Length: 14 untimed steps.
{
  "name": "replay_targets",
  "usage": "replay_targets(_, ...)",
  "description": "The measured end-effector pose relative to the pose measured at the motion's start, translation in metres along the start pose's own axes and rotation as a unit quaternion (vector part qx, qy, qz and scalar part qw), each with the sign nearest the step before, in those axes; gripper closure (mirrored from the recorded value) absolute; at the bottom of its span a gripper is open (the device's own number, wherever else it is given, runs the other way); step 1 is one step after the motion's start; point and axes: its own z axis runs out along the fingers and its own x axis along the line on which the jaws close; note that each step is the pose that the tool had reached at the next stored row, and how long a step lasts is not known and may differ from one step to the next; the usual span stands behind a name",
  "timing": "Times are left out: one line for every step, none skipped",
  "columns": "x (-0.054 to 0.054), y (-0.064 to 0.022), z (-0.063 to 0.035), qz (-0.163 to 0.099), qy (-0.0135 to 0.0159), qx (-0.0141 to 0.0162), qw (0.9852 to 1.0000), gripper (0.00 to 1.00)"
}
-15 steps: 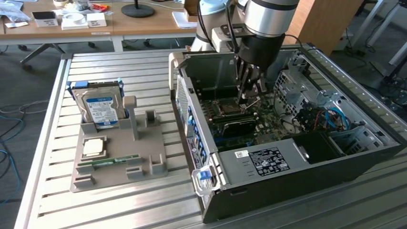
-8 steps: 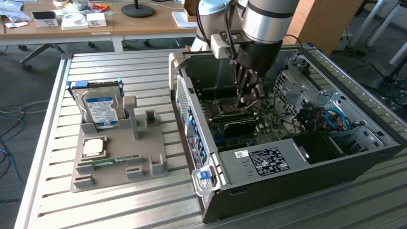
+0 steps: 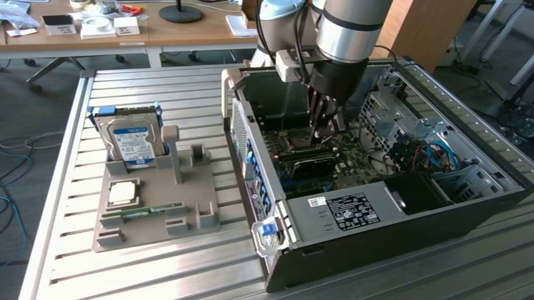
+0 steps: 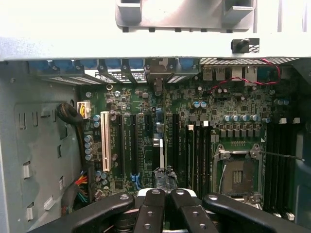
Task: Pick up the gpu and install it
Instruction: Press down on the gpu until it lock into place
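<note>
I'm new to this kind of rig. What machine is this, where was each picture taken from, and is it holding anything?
This is a single robot arm with a gripper at its end. The exterior view comes from a camera off the arm. The wrist view comes from a camera on the arm's wrist, looking past the black fingers.

An open computer case lies on a slatted metal table, and the arm reaches down into it, over the green motherboard.

On the exterior view's left, a grey holder carries a hard drive standing on edge, a processor chip and a slim memory stick.

The gripper is shut. A dark part sits right at its fingertips. It may be the gpu, but I cannot tell.
</note>
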Motion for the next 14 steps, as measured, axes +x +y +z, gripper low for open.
replay_targets(0.0000,0.0000,0.0000,0.000,0.0000,0.0000,1.0000,0.89)
replay_targets(0.0000,0.0000,0.0000,0.000,0.0000,0.0000,1.0000,0.89)
replay_targets(0.0000,0.0000,0.0001,0.000,0.0000,0.0000,1.0000,0.89)
replay_targets(0.0000,0.0000,0.0001,0.000,0.0000,0.0000,1.0000,0.89)
replay_targets(0.0000,0.0000,0.0002,0.000,0.0000,0.0000,1.0000,0.89)
replay_targets(0.0000,0.0000,0.0003,0.000,0.0000,0.0000,1.0000,0.89)
replay_targets(0.0000,0.0000,0.0006,0.000,-0.0001,0.0000,1.0000,0.89)
replay_targets(0.0000,0.0000,0.0009,0.000,-0.0001,0.0000,1.0000,0.89)
replay_targets(0.0000,0.0000,0.0012,0.000,-0.0001,0.0000,1.0000,0.89)
replay_targets(0.0000,0.0000,0.0017,0.000,-0.0001,0.0000,1.0000,0.89)
replay_targets(0.0000,0.0001,0.0022,0.000,-0.0001,0.0000,1.0000,0.89)
replay_targets(0.0001,0.0001,0.0026,0.000,0.0000,0.0000,1.0000,0.89)
replay_targets(0.0001,0.0001,0.0031,0.000,0.0000,0.0000,1.0000,0.89)
replay_targets(0.0001,0.0001,0.0035,0.000,0.0000,0.0000,1.0000,0.89)
